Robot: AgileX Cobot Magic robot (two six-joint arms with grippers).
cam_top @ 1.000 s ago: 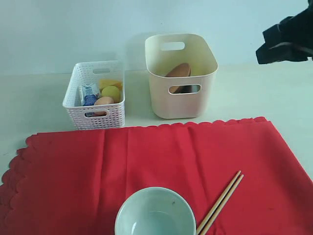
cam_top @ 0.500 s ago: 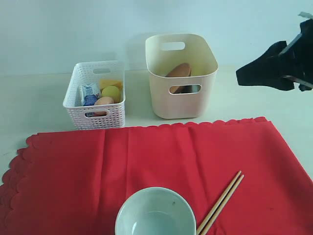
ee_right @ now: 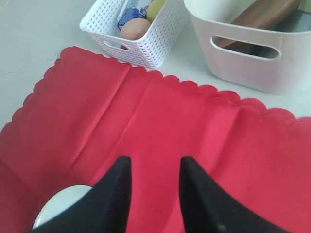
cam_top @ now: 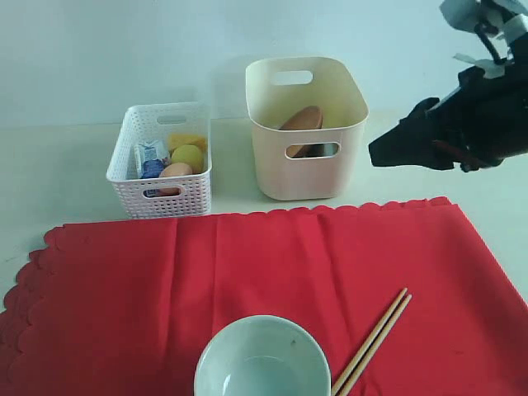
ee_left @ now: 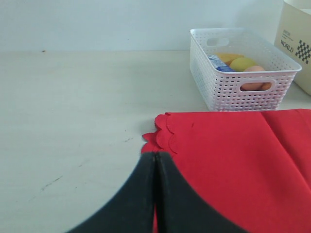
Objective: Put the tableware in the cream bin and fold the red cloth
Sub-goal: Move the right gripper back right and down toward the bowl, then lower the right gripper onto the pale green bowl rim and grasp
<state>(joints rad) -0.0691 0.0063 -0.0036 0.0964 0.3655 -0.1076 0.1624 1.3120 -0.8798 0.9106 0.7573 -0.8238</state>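
Task partly done: round brown plate (cam_top: 301, 118) sits in cream bin (cam_top: 307, 177), while pale green bowl (cam_top: 261, 359) and 2 wooden chopsticks (cam_top: 371, 342) lie on the unfolded red cloth (cam_top: 124, 289); right gripper (ee_right: 154, 162) part-open and empty, left gripper (ee_left: 156, 165) closed and empty.

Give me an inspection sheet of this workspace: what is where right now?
Surface: pale table, red cloth spread flat across its front.
Job's things: pale green bowl and wooden chopsticks lie on the cloth; cream bin behind holds a brown plate.
Clutter: white lattice basket holding a carton, an egg, yellow foods.
Grippers: left gripper raised by the cloth's corner, jaws shut; right gripper raised right of the bin, jaws open, empty.
Cables: nothing seen.
Surroundings: plain pale wall.
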